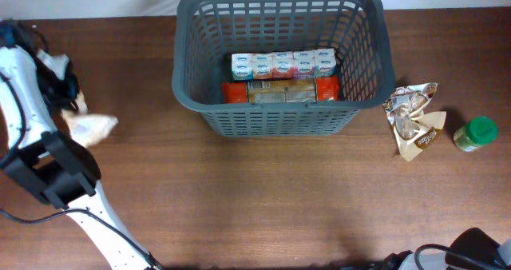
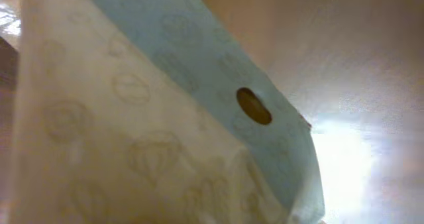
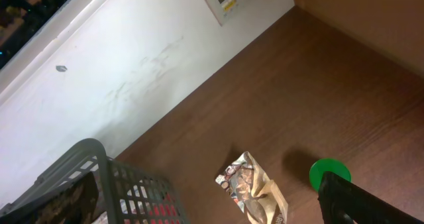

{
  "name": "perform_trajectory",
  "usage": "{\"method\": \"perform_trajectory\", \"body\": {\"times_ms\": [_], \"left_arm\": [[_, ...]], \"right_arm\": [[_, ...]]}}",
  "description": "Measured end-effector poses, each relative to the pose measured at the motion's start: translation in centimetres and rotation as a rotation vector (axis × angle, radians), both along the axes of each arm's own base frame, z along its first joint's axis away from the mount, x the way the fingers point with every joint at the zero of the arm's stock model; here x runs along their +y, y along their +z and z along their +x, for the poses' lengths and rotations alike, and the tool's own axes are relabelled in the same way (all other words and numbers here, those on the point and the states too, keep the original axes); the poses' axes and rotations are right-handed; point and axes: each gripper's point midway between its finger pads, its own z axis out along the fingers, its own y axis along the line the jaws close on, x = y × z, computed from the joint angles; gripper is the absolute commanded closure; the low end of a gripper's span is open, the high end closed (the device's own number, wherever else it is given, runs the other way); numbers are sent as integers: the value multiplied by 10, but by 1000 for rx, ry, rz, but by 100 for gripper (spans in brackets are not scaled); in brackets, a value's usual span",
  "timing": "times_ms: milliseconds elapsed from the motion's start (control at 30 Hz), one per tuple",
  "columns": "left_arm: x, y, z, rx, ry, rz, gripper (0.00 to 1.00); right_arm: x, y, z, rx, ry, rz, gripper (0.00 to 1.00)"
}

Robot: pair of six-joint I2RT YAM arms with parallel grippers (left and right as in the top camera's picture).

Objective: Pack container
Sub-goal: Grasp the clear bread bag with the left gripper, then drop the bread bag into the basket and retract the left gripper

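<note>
the basket [image 1: 279,120] is set at the far middle of the table [image 1: 263,198]. tissue packs [image 1: 283,64] and a red-ended package [image 1: 279,91] are laid along its near wall, which keeps the far half free. a pale bag [image 1: 92,128] lies at the left gripper [image 1: 73,109]. the bag fills the left wrist view and the jaws are hidden, so a grip cannot be confirmed. the right gripper [image 3: 351,201] is held apart from the snack pouch [image 1: 413,120] and the green-lidded jar [image 1: 477,133]; it is open.

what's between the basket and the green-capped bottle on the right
A crumpled snack packet lies between the basket and the green-capped bottle. The overhead view shows it most clearly.
</note>
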Motion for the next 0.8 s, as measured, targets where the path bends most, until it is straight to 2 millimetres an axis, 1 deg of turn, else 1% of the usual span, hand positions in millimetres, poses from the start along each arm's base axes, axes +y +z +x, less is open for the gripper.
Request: {"method": "perform_trajectory", "body": {"times_ms": [67, 133, 233, 267, 333, 400, 433, 467, 500, 533, 567, 600, 667, 700, 733, 767, 800], "left_arm": [[-1, 34, 19, -140, 7, 7, 98], [-6, 64, 35, -267, -5, -2, 98], [-24, 123, 52, -485, -55, -35, 98], [-32, 151, 57, -582, -84, -36, 98], [-47, 196, 62, -732, -141, -20, 98], [-72, 245, 60, -875, -225, 11, 98], [-96, 277, 53, -961, -308, 35, 98], [-113, 295, 47, -1009, -362, 46, 98], [-136, 316, 38, -1066, -447, 65, 98], [-185, 352, 14, -1165, -619, 89, 98], [-209, 366, 2, -1209, -719, 102, 98], [-238, 378, -14, -1248, -852, 138, 98], [-298, 391, -38, -1316, -1088, 155, 98], [-324, 391, -47, -1334, -1182, 148, 98], [-343, 391, -52, -1342, -1243, 142, 98], [-366, 386, -55, -1341, -1313, 134, 98], [-381, 382, -55, -1336, -1357, 129, 98]], "right_arm": [[0, 0, 0, 0, 0, 0, 1], [0, 0, 0, 0, 0, 0, 1], [0, 0, 0, 0, 0, 1, 1], [0, 0, 0, 0, -1, 1, 1], [0, 0, 0, 0, 0, 0, 1], [0, 0, 0, 0, 0, 0, 1], [0, 0, 0, 0, 0, 0, 1], [0, 0, 0, 0, 0, 0, 1], [0, 0, 0, 0, 0, 0, 1], [0, 0, 0, 0, 0, -1, 1], [0, 0, 0, 0, 0, -1, 1], [0, 0, 0, 0, 0, 0, 1], [0, 0, 0, 0, 0, 0, 1], [0, 0, 0, 0, 0, 0, 1], [0, 0, 0, 0, 0, 0, 1], [0, 0, 0, 0, 0, 0, 1], [0, 0, 0, 0, 0, 0, 1]]}}
